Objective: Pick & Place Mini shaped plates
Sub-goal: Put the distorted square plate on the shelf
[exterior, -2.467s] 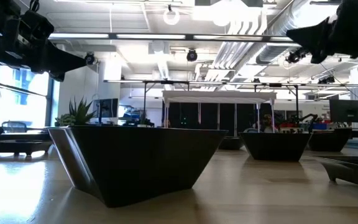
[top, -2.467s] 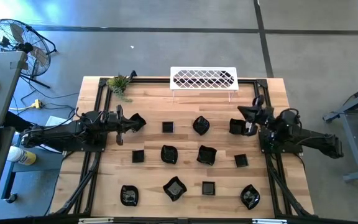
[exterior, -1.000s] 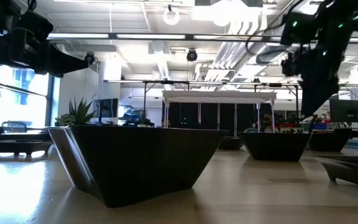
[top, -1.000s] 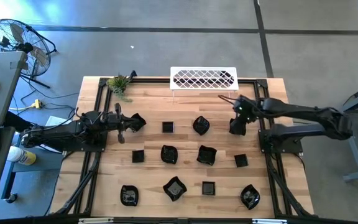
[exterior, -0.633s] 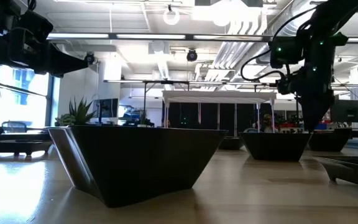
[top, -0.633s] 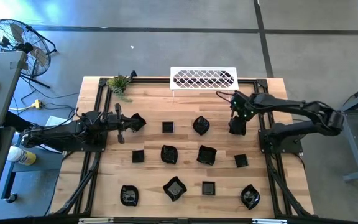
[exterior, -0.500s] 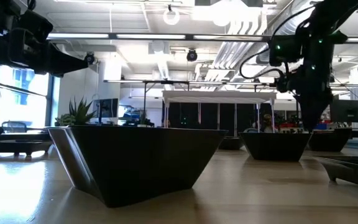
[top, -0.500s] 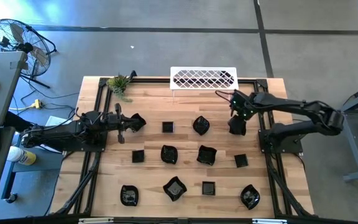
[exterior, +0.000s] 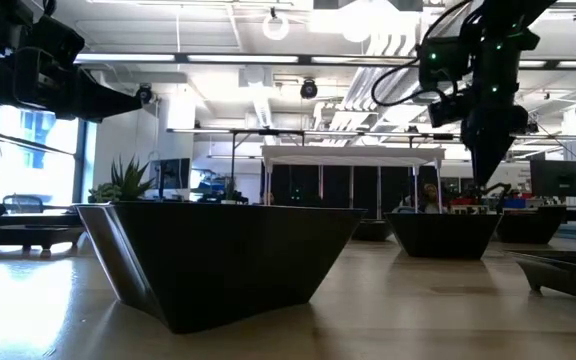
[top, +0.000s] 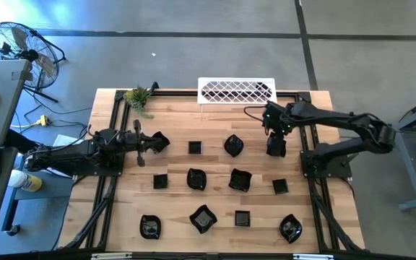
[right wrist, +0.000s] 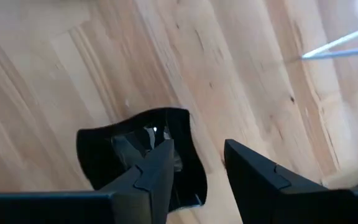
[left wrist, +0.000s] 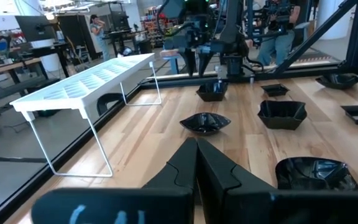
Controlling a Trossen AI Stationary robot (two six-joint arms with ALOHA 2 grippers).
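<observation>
Several mini shaped plates, small glossy black dishes, rest on their bases in rows on the wooden table (top: 215, 162). My right gripper (top: 274, 134) points down, open, just above the far-right plate (top: 276, 149). In the right wrist view that plate (right wrist: 123, 149) lies below, partly behind one finger (right wrist: 157, 171). The low view shows the gripper (exterior: 485, 178) clear above the plate (exterior: 446, 232). My left gripper (top: 149, 142) rests level at the table's left, shut (left wrist: 197, 163), with a wavy plate (top: 162, 141) just beyond its tip.
A white lattice wire rack (top: 237, 91) stands on thin legs at the far edge, and a small green plant (top: 139, 96) at the far left corner. Black frame rails (top: 114, 180) run along both sides of the table. Bare wood lies between the plates.
My right gripper has shifted a little toward the table's left and far edge, come down and rolled about its own line, staying over the far-right plate. No plate has moved.
</observation>
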